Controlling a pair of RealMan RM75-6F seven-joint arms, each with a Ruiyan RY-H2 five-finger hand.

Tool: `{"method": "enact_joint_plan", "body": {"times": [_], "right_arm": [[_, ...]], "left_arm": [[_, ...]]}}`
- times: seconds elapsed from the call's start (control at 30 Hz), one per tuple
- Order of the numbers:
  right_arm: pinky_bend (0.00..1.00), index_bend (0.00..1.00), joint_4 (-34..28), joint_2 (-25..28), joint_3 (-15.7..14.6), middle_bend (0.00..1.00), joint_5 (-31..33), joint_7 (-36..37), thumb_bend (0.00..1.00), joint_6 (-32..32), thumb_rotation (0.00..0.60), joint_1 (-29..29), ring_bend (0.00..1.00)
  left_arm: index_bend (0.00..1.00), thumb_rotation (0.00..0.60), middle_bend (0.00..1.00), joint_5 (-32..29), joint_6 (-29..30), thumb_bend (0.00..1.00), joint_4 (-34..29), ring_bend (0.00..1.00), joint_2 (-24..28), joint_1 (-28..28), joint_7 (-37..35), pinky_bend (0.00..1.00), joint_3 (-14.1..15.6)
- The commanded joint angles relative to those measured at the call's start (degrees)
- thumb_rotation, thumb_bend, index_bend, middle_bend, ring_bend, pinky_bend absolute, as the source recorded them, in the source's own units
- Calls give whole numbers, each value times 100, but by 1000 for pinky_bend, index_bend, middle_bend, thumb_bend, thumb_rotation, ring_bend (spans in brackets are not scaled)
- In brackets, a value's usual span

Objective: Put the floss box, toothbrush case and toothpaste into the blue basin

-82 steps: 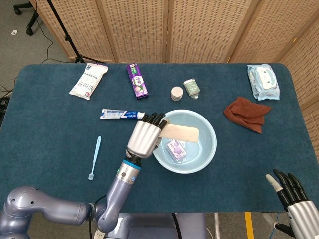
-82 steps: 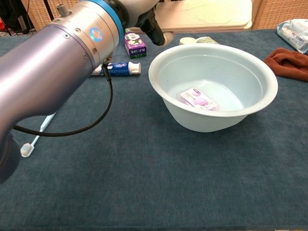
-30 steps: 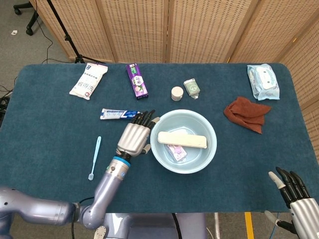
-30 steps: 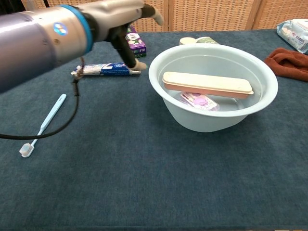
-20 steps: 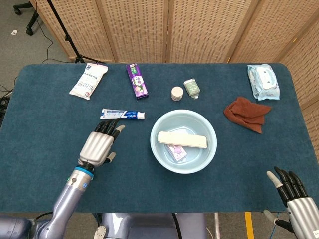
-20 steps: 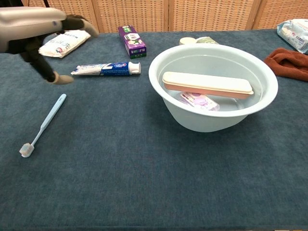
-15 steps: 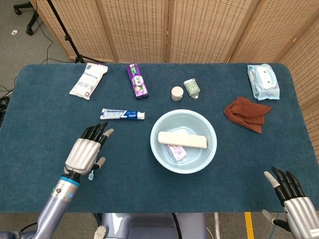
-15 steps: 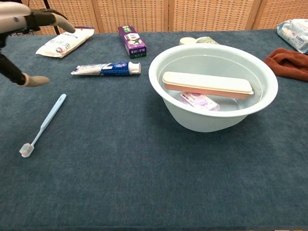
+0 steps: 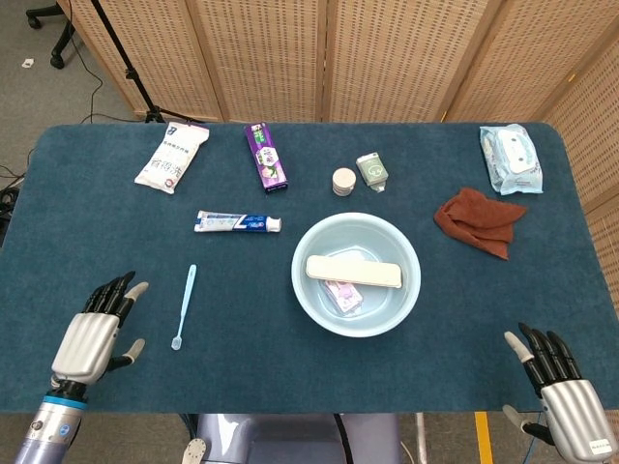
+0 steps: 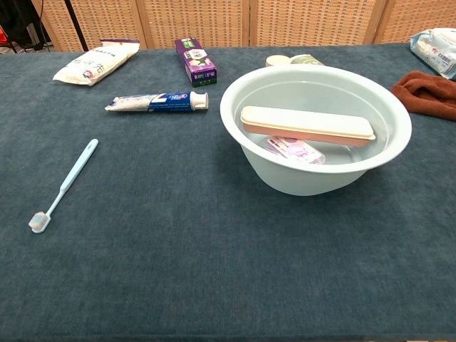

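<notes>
toothbrush case (image 9: 353,272) in basin (image 9: 399,302), above floss box (image 9: 342,295); toothpaste (image 9: 237,223) left.

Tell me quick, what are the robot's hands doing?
Left hand: open, holding nothing.
Right hand: open, holding nothing.

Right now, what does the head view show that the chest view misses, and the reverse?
Only the head view shows both hands, the left hand and right hand, open at the near table edge. It also shows the whole wipes pack and the red cloth, both cropped in the chest view. The chest view adds nothing new, only a closer side look. Both show the blue basin holding the toothbrush case over the floss box, and the toothpaste on the table.
</notes>
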Motion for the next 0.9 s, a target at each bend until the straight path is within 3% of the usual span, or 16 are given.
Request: {"method": "enact_joint_plan", "body": {"times": [0.03,0.47,0.9], "right_arm": [[0,0,3,-18,-14,0,25,160,131,-59,600,41,0],[0,0,-154,10,-87,0,418,1827,130,-926,600,606,0],[0,0,-553,-410,270,0,1154,1146,128,-2138,600,1278,0]], "left_arm": [[0,600,0,183,21,307,218,0,-103,177,-240,105,8],[0,600,0,581,-91,308,485,0,-242,456,-508,105,-94],[0,600,0,795,-247,308,532,0,-255,608,-583,105,-236]]}}
